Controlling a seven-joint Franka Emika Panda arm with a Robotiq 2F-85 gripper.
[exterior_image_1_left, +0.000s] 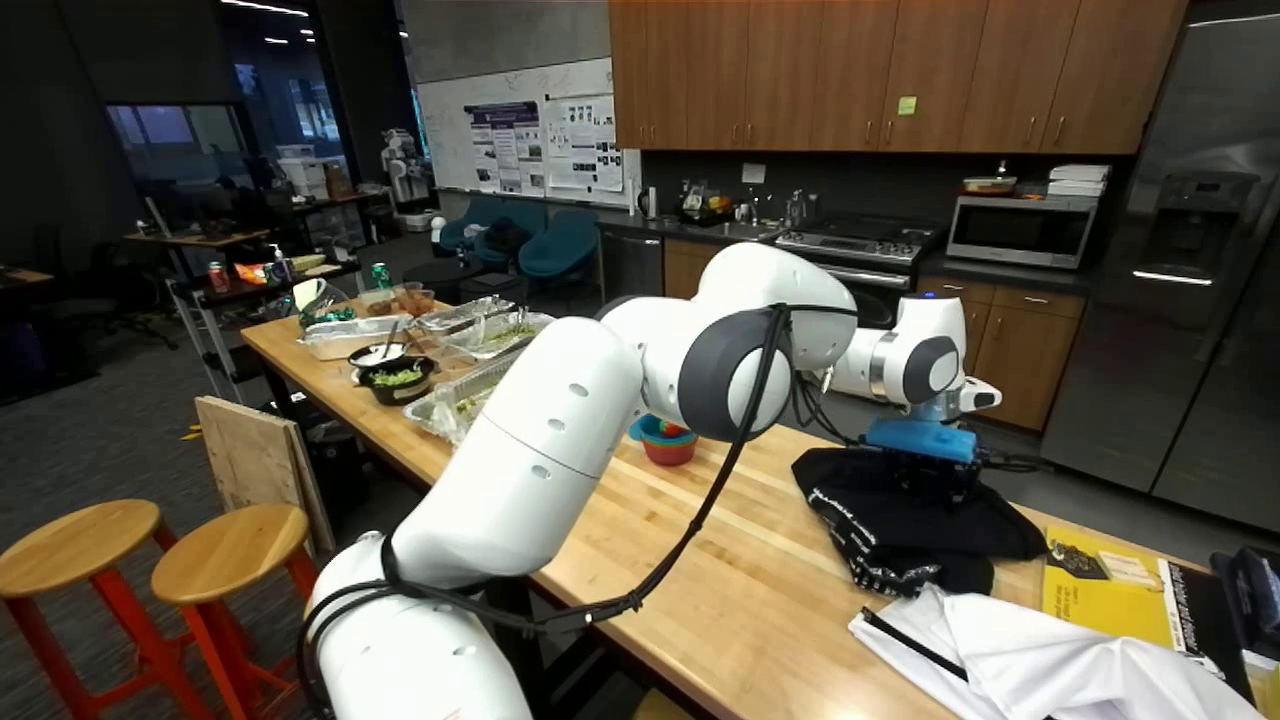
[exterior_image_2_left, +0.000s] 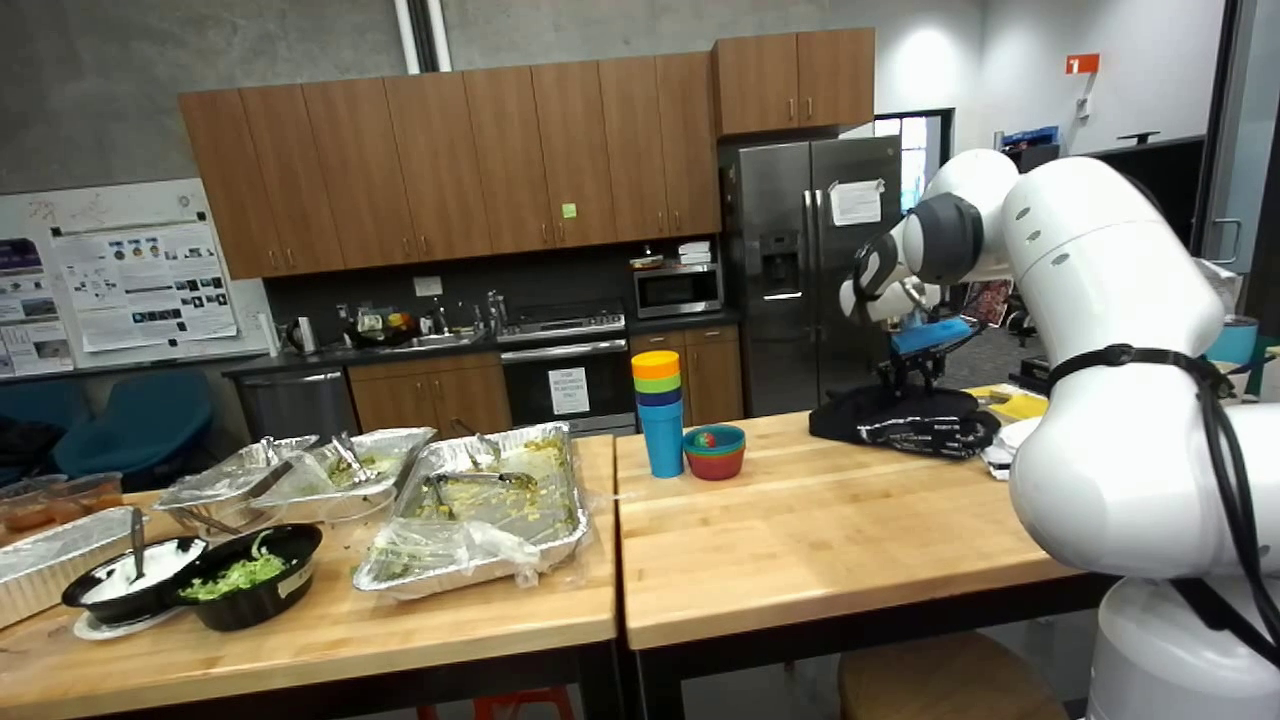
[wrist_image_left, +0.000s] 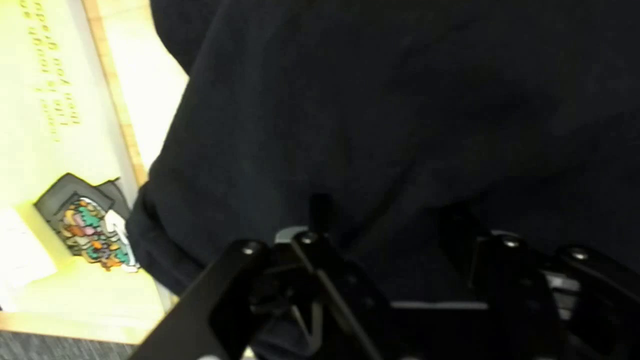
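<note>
Our claw (wrist_image_left: 387, 217) at the black cloth (exterior_image_1_left: 945, 532)
We see its jaws parted, the cloth lying crumpled on the bench (exterior_image_1_left: 750, 600).

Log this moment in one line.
end effector: open, at black garment, contact unclear | black garment: bunched on wooden table | nearby: white cloth

Stacked cups (exterior_image_2_left: 660, 430) just beside nested bowls (exterior_image_2_left: 715, 464) on the wooden desk (exterior_image_2_left: 850, 520), yellow book (exterior_image_1_left: 1130, 600) and white cloth (exterior_image_1_left: 1060, 660) farther along. Adjoining desk (exterior_image_2_left: 400, 630): foil tray (exterior_image_2_left: 440, 580) with food bits (exterior_image_2_left: 548, 450), black bowl (exterior_image_2_left: 255, 606) of greens (exterior_image_2_left: 240, 577). Across the room I see microwave (exterior_image_1_left: 1020, 232), steel fridge (exterior_image_2_left: 785, 340), wooden cabinets (exterior_image_1_left: 800, 75). Round stools (exterior_image_1_left: 230, 553) on floor (exterior_image_1_left: 100, 450).
</note>
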